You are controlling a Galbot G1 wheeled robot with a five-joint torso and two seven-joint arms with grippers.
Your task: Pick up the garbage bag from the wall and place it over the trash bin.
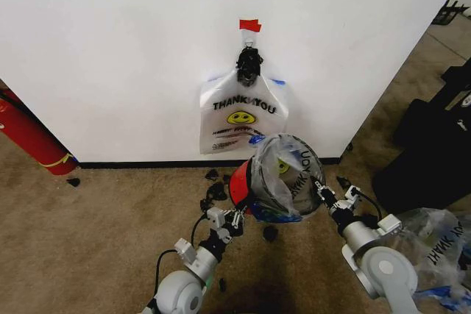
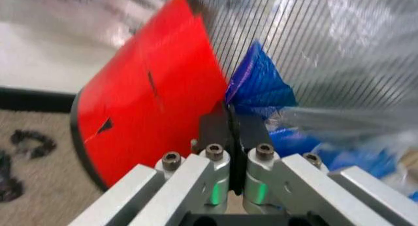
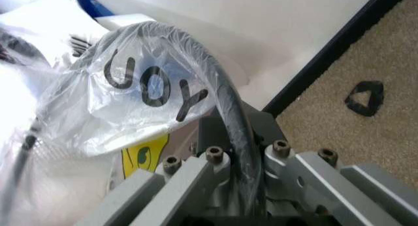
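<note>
Wall (image 1: pixel 110 49), "THANK YOU" garbage bag (image 1: pixel 241 119)

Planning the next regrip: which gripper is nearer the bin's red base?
Left. The left gripper is shut right at the edge of the red base of the trash bin; the right gripper is clamped on the black rim, opposite.

Thin glossy plastic garbage bag (image 1: pixel 283 174); matt white wall (image 1: pixel 132 56); rough carpet (image 1: pixel 96 233).
</note>
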